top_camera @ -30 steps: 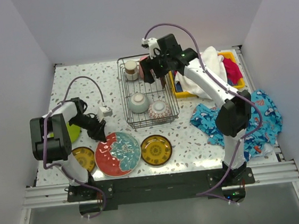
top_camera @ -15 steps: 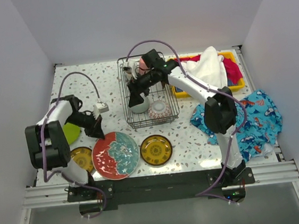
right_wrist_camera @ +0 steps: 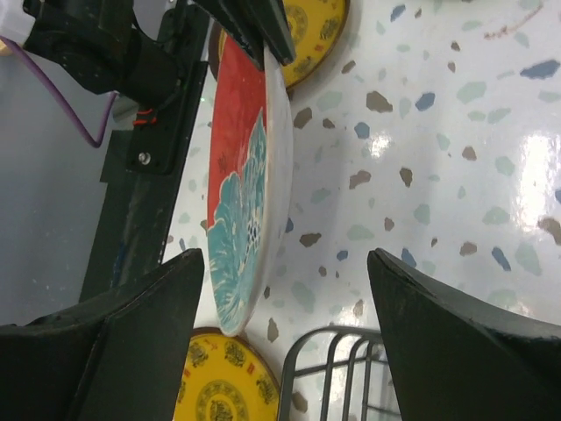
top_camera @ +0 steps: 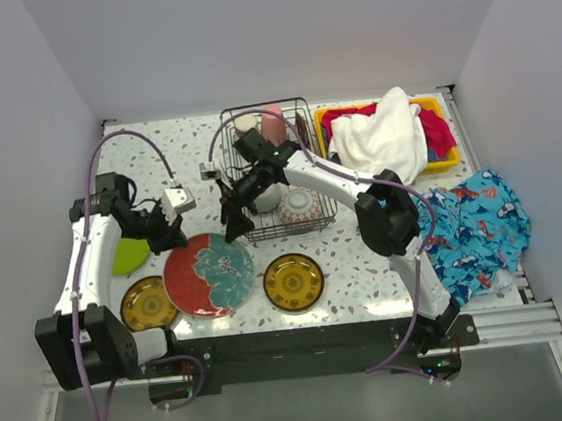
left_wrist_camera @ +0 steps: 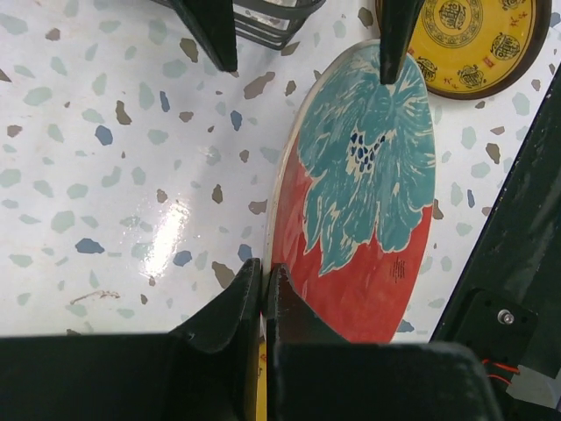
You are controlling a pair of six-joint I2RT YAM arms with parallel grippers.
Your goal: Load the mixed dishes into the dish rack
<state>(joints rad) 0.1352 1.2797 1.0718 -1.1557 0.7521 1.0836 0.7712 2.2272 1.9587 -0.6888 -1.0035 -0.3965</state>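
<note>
The red and teal plate [top_camera: 207, 275] is tipped up on edge, its left rim pinched in my shut left gripper [top_camera: 170, 239]. The left wrist view shows the plate [left_wrist_camera: 368, 202] leading away from the shut jaws [left_wrist_camera: 263, 282]. My right gripper [top_camera: 230, 224] stands open at the plate's far rim. In the right wrist view the plate [right_wrist_camera: 241, 184] ends between the spread fingers [right_wrist_camera: 131, 342], nearer the left one. The dish rack [top_camera: 312, 217] holds a pale green bowl [top_camera: 267, 199], a patterned bowl [top_camera: 301, 205], a pink cup [top_camera: 272, 124] and a cream and tan cup [top_camera: 244, 124].
Two amber plates [top_camera: 294, 282] [top_camera: 148, 302] lie flat either side of the red plate. A lime-green plate [top_camera: 128, 256] sits under the left arm. A yellow bin [top_camera: 324, 117] with towels is at the back right, and a blue fish-print cloth [top_camera: 474, 225] at the right.
My left gripper has shut on the red plate's rim and tipped it up. My right arm has swung from the rack's back down to its front left, at the plate.
</note>
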